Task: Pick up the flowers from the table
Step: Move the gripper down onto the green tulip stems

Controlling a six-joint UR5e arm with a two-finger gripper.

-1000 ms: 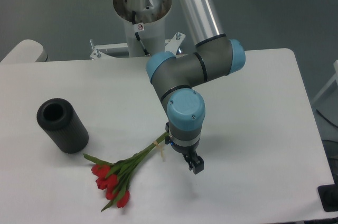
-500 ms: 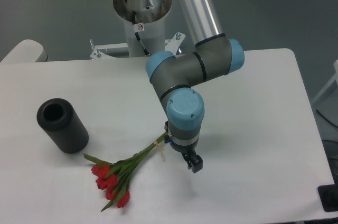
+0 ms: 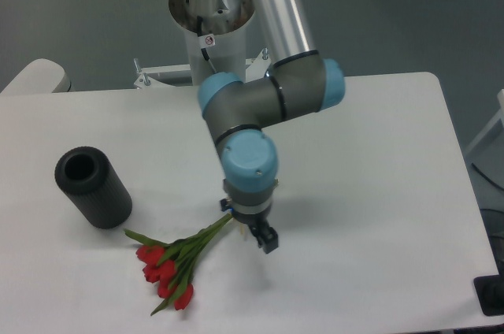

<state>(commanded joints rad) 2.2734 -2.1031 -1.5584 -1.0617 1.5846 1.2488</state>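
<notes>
Since half a second ago the arm (image 3: 260,105) has swung toward the left of the picture, carrying the gripper (image 3: 264,238) with it, so that the wrist now stands over the stems, just to the left of their cut ends, instead of over the ends themselves; the pale band that showed on the stems before is now hidden behind the wrist. Nothing else has shifted.

Under everything lies the table (image 3: 378,153), a wide white top with rounded corners, bare and matte on the far side of the fingers from the flowers. Above it the arm comes down from its grey and blue joints, the last blue cap sitting straight above the gripper.

Well off to the left of the fingers stands a black ribbed cylinder (image 3: 93,187), upright with its open mouth facing up, clear of the stems.

Closer, the flowers (image 3: 177,259) lie flat on the table, red buds bunched down and to the left of the fingers, green stems and leaves running up and to the right until they pass under the wrist, just beside the fingers.

Only one dark fingertip shows clearly below the wrist, so I cannot tell whether the fingers are apart or together, but they are clear above the stems.
</notes>
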